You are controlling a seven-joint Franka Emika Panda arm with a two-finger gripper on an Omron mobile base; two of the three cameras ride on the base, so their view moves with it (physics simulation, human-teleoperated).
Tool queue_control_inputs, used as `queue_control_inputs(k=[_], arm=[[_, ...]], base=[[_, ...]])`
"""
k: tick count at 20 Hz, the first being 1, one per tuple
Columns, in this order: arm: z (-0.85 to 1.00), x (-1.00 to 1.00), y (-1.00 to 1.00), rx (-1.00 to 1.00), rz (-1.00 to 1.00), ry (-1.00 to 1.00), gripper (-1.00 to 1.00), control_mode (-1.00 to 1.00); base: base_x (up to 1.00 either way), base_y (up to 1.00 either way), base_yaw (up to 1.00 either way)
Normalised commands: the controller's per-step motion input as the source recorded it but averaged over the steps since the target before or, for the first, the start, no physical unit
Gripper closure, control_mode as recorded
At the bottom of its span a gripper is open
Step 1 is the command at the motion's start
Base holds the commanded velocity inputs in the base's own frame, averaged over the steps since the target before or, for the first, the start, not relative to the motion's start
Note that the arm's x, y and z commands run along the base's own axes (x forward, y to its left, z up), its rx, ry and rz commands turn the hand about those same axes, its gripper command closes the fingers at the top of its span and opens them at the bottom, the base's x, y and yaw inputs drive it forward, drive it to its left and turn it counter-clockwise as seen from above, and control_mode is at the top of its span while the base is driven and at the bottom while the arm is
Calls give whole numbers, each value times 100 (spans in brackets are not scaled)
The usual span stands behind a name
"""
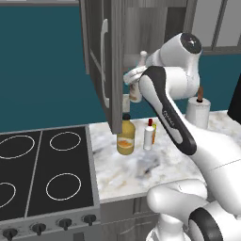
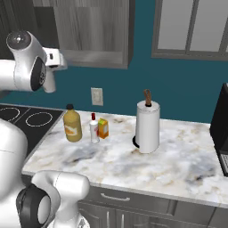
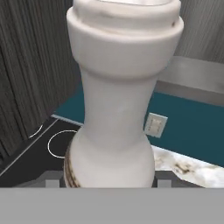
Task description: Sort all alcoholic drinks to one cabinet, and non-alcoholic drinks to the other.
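Left base view: arm raised to the open cabinet [image 1: 106, 70], gripper [image 1: 136, 77] clamped on the white bottle [image 1: 136, 84].

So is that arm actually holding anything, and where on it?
Yes, a white bottle, lifted up by the open cabinet. The fingers appear to grip its upper body, though the contact itself is hidden.
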Motion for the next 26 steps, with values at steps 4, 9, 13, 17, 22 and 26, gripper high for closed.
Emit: queue_control_inputs(k=[4, 9, 13, 17, 22, 26], arm=[[66, 29, 0, 0, 0, -10, 100, -100], [56, 45, 0, 0, 0, -4, 100, -100], [49, 62, 0, 1, 0, -3, 100, -100], [20, 74, 0, 1, 0, 0, 100, -100], [0, 73, 0, 0, 0, 0, 100, -100], [-8, 85, 4, 0, 0, 0, 100, -100]], base=[[0, 0, 0], [0, 0, 0], [0, 0, 0], [0, 0, 0], [0, 0, 0], [0, 0, 0]])
